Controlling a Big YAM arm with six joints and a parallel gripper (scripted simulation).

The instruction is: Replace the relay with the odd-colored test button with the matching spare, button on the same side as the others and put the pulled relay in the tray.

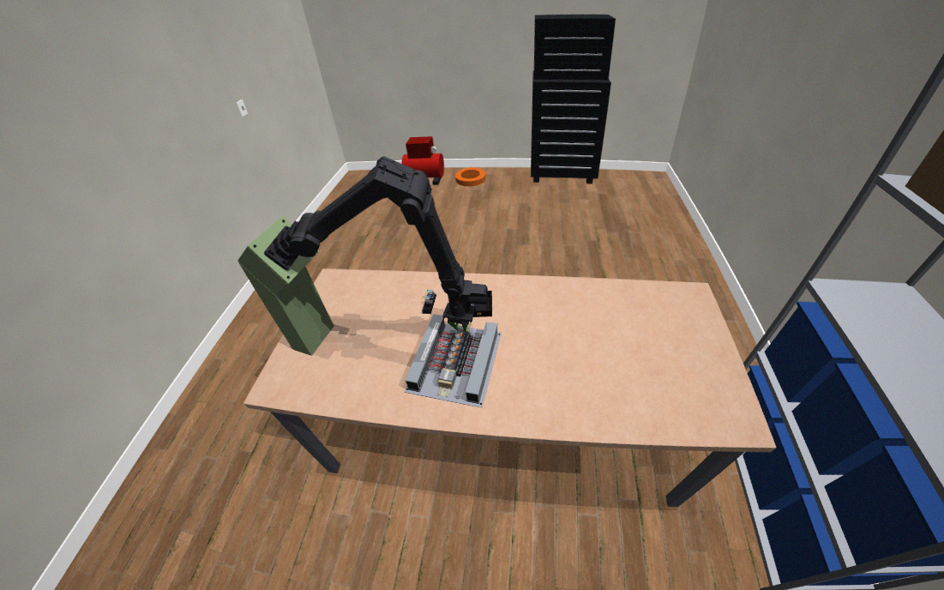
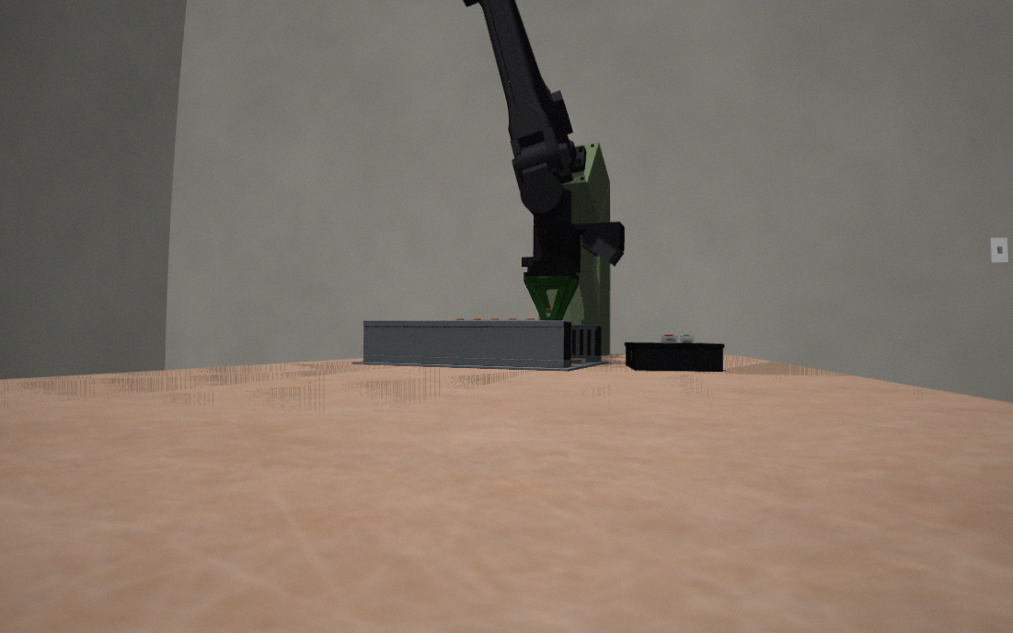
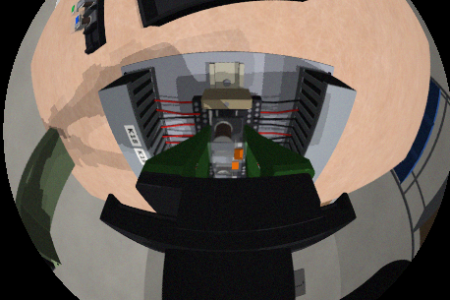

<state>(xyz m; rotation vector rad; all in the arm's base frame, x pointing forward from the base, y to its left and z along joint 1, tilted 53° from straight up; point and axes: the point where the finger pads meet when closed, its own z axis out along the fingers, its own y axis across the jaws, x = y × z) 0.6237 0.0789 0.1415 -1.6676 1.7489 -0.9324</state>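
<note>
Pincer (image 1: 459, 328) (image 2: 549, 316) (image 3: 227, 131) clamped on what I take for the orange-buttoned spare (image 2: 547, 312) (image 3: 221, 150) at the row's end, they'd do well to press straight down, keeping it upright, until its top sits level with the neighbouring relays (image 1: 453, 352) (image 2: 494, 318) (image 3: 227, 173) before easing off

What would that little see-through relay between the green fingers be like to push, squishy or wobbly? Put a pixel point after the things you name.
Probably stiff: the relay (image 3: 217, 150) has a boxy, straight-edged clear case. Its smooth-looking sides might slip if gripped lightly. Sideways tipping seems less likely while the gripper (image 1: 459, 328) (image 2: 550, 316) (image 3: 227, 131) flanks it on both sides.
</note>
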